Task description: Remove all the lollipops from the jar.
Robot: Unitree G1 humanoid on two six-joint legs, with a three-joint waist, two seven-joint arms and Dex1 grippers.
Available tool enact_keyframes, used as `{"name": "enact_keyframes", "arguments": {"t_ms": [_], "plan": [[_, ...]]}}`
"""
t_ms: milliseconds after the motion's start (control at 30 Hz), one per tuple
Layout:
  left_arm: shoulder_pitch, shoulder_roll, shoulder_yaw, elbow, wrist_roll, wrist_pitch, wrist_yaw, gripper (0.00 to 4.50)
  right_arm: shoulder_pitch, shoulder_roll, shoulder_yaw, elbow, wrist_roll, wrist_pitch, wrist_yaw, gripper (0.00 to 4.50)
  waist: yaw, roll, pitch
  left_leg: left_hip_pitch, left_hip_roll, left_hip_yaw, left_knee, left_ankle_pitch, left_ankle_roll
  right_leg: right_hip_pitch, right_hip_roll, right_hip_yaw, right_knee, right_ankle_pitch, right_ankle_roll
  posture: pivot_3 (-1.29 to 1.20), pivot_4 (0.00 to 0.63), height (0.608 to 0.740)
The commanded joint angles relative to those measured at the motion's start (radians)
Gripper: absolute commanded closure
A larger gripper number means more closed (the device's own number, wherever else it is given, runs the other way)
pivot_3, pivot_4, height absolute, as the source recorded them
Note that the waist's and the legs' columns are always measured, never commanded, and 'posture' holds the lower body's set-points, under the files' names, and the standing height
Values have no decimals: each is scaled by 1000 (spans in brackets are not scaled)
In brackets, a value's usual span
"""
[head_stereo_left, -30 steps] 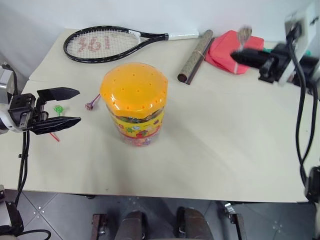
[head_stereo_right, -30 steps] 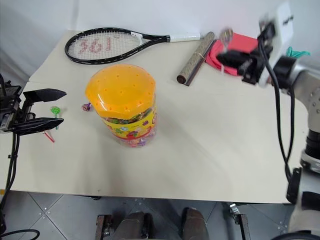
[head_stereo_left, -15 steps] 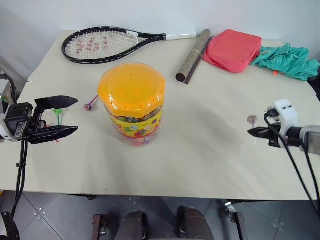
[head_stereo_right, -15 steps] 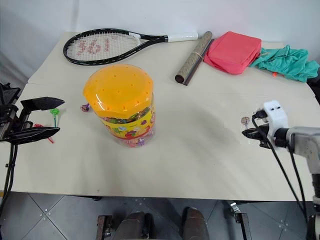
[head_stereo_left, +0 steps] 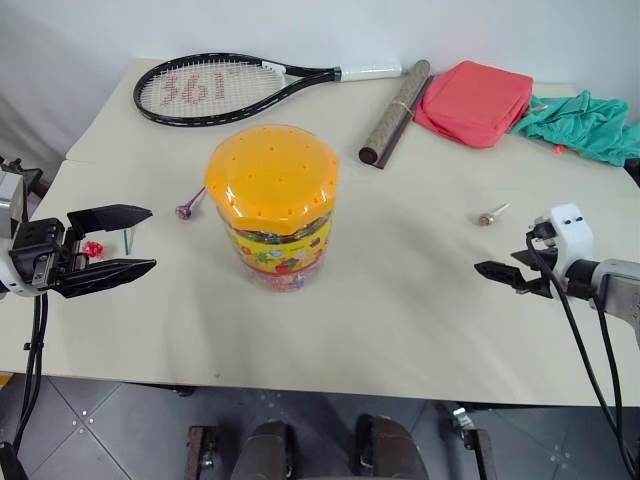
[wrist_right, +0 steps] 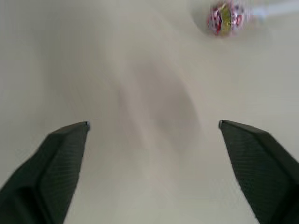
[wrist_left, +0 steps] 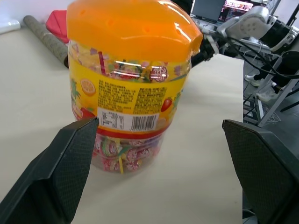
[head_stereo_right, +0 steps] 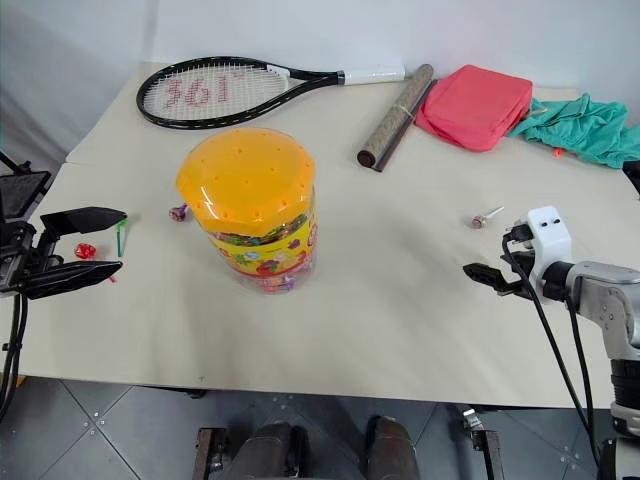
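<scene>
The jar (head_stereo_left: 272, 205), a clear tub with a candy label and a holed orange lid, stands mid-table with wrapped candies inside. A purple-pink lollipop (head_stereo_left: 185, 211) lies just to its left. Further left are a red lollipop (head_stereo_left: 94, 249) and the stick of a green one (head_stereo_left: 128, 240), both by my left gripper (head_stereo_left: 150, 238). That gripper is open, level with the jar and pointing at it (wrist_left: 126, 84). The maroon-patterned lollipop (head_stereo_left: 487, 218) lies on the table at the right. My right gripper (head_stereo_left: 490, 272) hovers just short of it, open and empty, and the candy (wrist_right: 224, 16) lies beyond its fingers.
A tennis racket (head_stereo_left: 215, 88), a brown tube (head_stereo_left: 393, 100), a red pouch (head_stereo_left: 475, 102) and a teal cloth (head_stereo_left: 585, 122) lie along the table's far side. The table's front edge (head_stereo_left: 330, 385) runs well in front of both grippers.
My right gripper came down from above the red pouch to the table, opened and let go of the maroon-patterned lollipop, which now lies there. My left gripper has hardly moved.
</scene>
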Motion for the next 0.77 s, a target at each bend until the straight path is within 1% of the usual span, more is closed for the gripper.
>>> {"name": "enact_keyframes", "arguments": {"t_ms": [33,100,167,233,300,400,433,533,600,633,767], "plan": [[9,26,43,-38,-28,8,8,0,31,11,-59,-107,54,-45,52,15,3,0,0,0,0,0,0,0,0,0,0,0,0,0,0,0,150,740],[17,24,45,-43,-27,16,18,0,44,25,-64,-148,72,-70,71,15,4,0,0,0,0,0,0,0,0,1,0,0,0,0,0,0,150,740],[28,7,51,-39,-5,37,98,0,61,60,-50,-215,89,-138,102,15,2,0,0,0,0,0,0,0,0,1,0,0,0,0,0,0,150,740],[57,-25,62,-23,22,40,190,0,107,76,9,-288,80,-216,162,15,2,0,0,0,0,-1,0,0,0,0,0,0,0,0,0,0,150,740],[84,-38,61,-21,39,49,250,0,142,76,57,-317,59,-258,200,15,2,0,0,1,0,-3,0,0,0,1,0,1,0,0,0,0,150,740],[146,-74,59,-42,95,40,371,0,184,105,118,-343,45,-297,209,15,2,0,-1,2,0,-3,0,0,0,1,0,1,0,0,0,0,150,740],[165,-92,63,-52,101,18,385,0,193,114,132,-353,47,-304,211,15,2,0,0,2,0,-4,0,0,0,1,0,1,0,0,0,0,150,740],[228,-141,78,-78,57,19,363,0,241,130,179,-388,28,-358,236,15,4,0,-1,1,0,-6,0,0,0,1,0,1,0,0,0,0,150,740],[272,-169,77,-97,66,-9,359,0,268,136,207,-404,0,-407,247,15,5,-1,-1,2,0,-8,0,0,0,1,0,1,0,0,0,0,150,740],[291,-181,77,-109,69,-25,355,0,273,145,213,-404,-8,-421,240,15,4,-1,-1,2,0,-8,0,0,0,2,0,1,0,0,0,0,150,740],[348,-262,65,-171,76,-105,369,0,257,275,204,-377,-33,-438,84,15,4,-1,-1,3,0,-8,1,0,0,3,0,1,0,0,0,0,150,740]]}}
